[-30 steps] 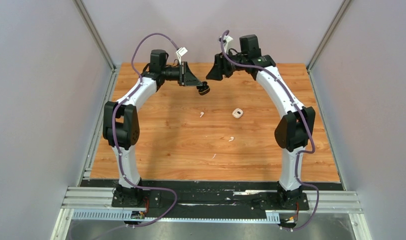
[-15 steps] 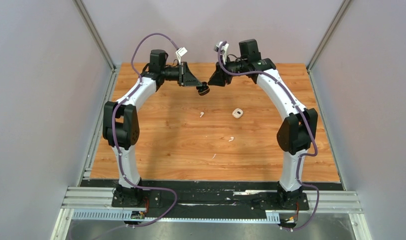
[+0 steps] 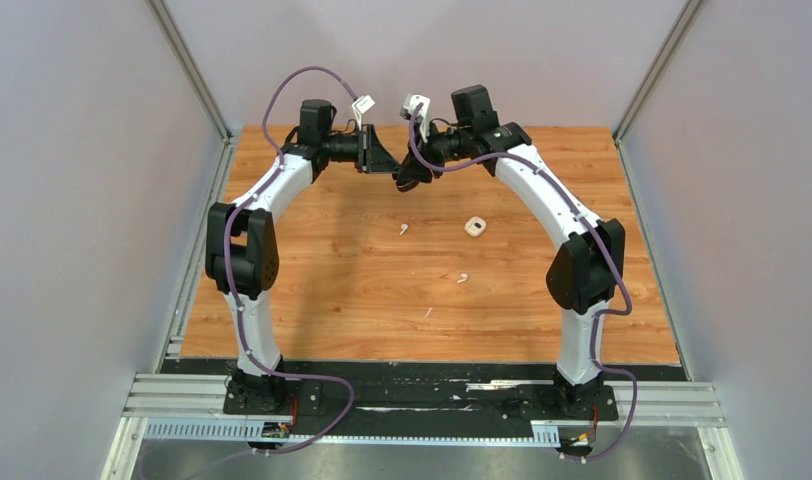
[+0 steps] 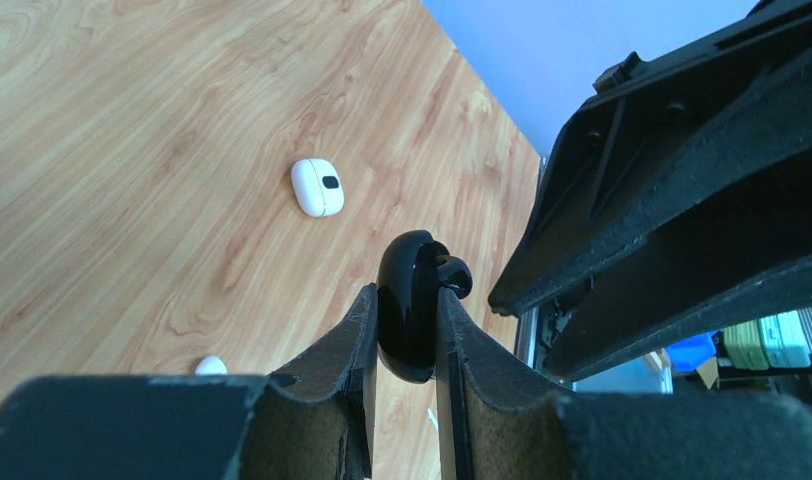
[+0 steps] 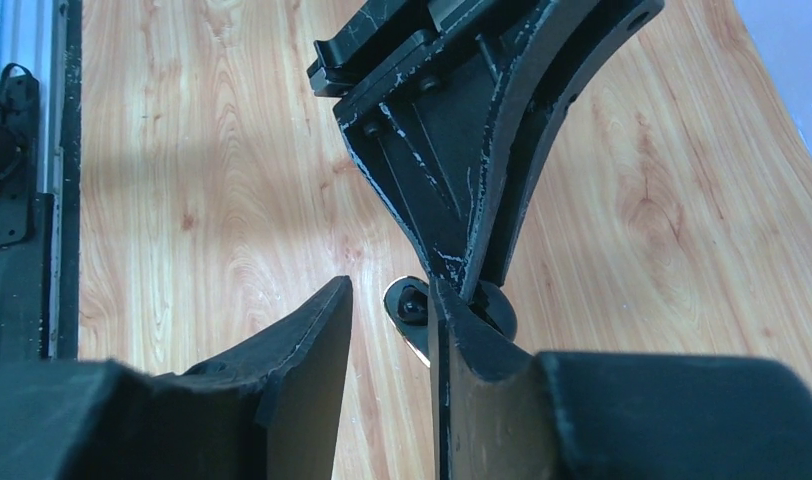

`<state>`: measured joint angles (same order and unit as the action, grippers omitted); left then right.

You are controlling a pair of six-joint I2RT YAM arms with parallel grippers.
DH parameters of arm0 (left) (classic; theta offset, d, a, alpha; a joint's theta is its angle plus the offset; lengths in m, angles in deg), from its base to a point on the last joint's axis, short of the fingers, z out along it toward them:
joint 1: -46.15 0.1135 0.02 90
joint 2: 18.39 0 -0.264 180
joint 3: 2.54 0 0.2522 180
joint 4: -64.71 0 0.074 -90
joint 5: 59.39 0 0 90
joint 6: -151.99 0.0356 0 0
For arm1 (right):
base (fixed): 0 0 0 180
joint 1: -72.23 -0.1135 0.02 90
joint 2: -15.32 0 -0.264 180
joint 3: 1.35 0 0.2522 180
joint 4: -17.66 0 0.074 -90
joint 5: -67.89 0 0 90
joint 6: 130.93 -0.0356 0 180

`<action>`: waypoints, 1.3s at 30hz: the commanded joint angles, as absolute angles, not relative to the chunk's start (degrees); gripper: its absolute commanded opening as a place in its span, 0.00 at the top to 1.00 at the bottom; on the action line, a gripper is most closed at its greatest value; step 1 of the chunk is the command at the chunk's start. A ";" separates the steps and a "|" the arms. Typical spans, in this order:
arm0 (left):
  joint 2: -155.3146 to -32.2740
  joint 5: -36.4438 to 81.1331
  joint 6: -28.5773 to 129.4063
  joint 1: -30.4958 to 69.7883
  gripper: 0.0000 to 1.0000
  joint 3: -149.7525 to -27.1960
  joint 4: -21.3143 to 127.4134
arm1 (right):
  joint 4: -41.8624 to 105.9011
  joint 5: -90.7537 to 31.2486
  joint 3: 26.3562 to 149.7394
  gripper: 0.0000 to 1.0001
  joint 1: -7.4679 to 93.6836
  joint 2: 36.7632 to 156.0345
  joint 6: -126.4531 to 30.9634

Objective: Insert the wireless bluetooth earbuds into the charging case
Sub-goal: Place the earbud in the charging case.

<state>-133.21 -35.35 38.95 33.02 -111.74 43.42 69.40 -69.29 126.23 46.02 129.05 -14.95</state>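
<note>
L gripper (image 4: 407,298) pinches the black charging case (image 4: 410,330) edge-on btwn its pads, jaws narrow. Case's long axis runs along the fingers, rounded end poking past the tips toward R gripper (image 5: 390,290). Small black nub (image 4: 452,275) sits at that far end; we can't tell if it's a bud. R jaws abt a quarter open, one fingertip (image 5: 462,330) just beside the case, contact unclear. Both meet above far-centre of table (image 3: 312,290). White charging case (image 3: 474,227) lies flat on the wood. A white earbud (image 3: 403,229) lies left of it, 2nd white earbud (image 3: 462,278) nearer the bases; too small for us to read their axes.
</note>
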 commanded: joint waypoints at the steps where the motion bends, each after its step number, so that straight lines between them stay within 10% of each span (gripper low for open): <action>1: -130.47 -36.56 39.79 32.93 1.00 -114.14 44.05 | 68.79 -64.61 127.29 0.68 45.13 127.83 -12.17; 19: -130.62 -36.52 38.98 32.88 1.00 -114.48 44.69 | 68.96 -59.28 123.37 0.74 43.89 125.57 -6.89; 25: -130.33 -37.08 41.07 32.87 1.00 -114.31 43.58 | 69.02 -58.97 123.14 0.90 43.75 125.11 -3.54; 39: -129.97 -37.62 46.38 32.87 1.00 -114.70 40.10 | 68.85 -79.31 124.54 0.58 50.93 122.52 -2.13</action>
<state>-133.21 -36.42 43.86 33.00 -111.74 40.36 70.06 -70.34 120.29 48.25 125.38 0.13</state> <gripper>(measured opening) 0.290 0.392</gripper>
